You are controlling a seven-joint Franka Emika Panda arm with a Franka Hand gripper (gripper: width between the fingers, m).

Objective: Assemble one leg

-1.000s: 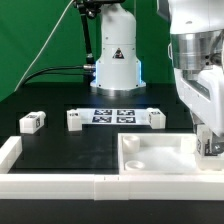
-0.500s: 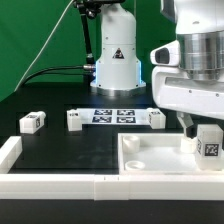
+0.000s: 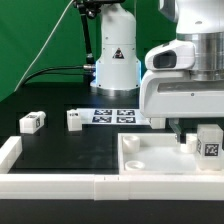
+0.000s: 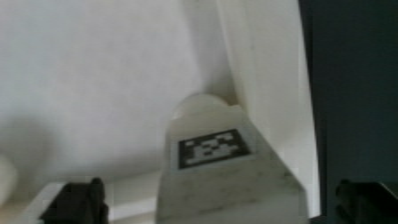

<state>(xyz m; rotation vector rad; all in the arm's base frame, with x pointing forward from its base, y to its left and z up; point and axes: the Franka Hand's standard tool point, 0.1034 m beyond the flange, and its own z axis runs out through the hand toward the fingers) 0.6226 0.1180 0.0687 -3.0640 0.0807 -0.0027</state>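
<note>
A leg [image 3: 208, 140], a small white block with a square marker, stands upright in the near right corner of the large white tray [image 3: 150, 158]. My gripper [image 3: 197, 134] hangs just above it. In the wrist view the leg [image 4: 222, 150] sits between my two dark fingers [image 4: 80, 203], with a gap on each side. The jaws are open and not pressing on it. Two more legs [image 3: 31, 122] [image 3: 75, 120] lie on the black table at the exterior view's left. Another leg is mostly hidden behind my hand.
The marker board [image 3: 112, 115] lies flat mid-table in front of the arm's base [image 3: 115, 62]. A white rail [image 3: 60, 186] runs along the front edge and turns up at the exterior view's left. A green backdrop stands behind.
My hand has turned in place. The leg in the tray corner has stayed where it was and now shows more fully.
</note>
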